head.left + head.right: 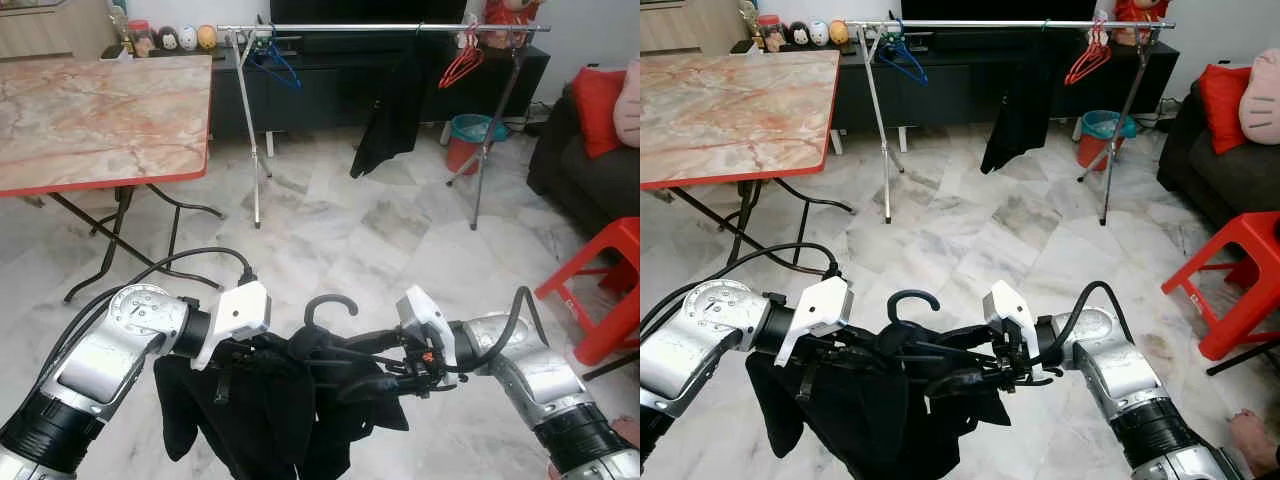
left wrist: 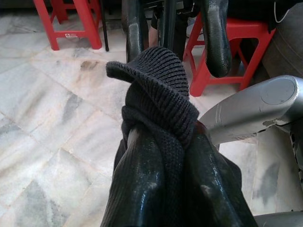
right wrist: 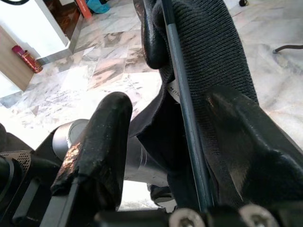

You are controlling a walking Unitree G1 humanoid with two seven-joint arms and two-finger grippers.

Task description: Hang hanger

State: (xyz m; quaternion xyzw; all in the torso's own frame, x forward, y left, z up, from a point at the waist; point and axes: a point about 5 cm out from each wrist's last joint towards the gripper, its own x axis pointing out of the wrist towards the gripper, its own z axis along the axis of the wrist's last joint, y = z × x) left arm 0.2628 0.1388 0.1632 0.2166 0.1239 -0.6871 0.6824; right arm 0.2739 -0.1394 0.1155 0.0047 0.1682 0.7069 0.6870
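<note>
While its hook points up, the black hanger lies crosswise, knit garment draped; left hand grasps the garment and right hand is open around the hanger bar.

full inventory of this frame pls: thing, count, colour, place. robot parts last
Hanger with garment: 1, black, between both grippers, hook up.
Clothes rail: 1, silver, far side of the room.
Hanging garment: 1, black, on the rail's middle.
Blue hanger: 1, on the rail's left end.
Red hangers: a bunch, count unclear, on the rail's right end.
Table: 1, marble-look top with red edge, left.
Bin: 1, red with teal liner, behind the rail.
Stool: 1, red, right.
Sofa: 1, dark, with a red cushion, far right.
Left gripper: 1, black, shut on knitted fabric.
Right gripper: 1, black, around the hanger bar.
</note>
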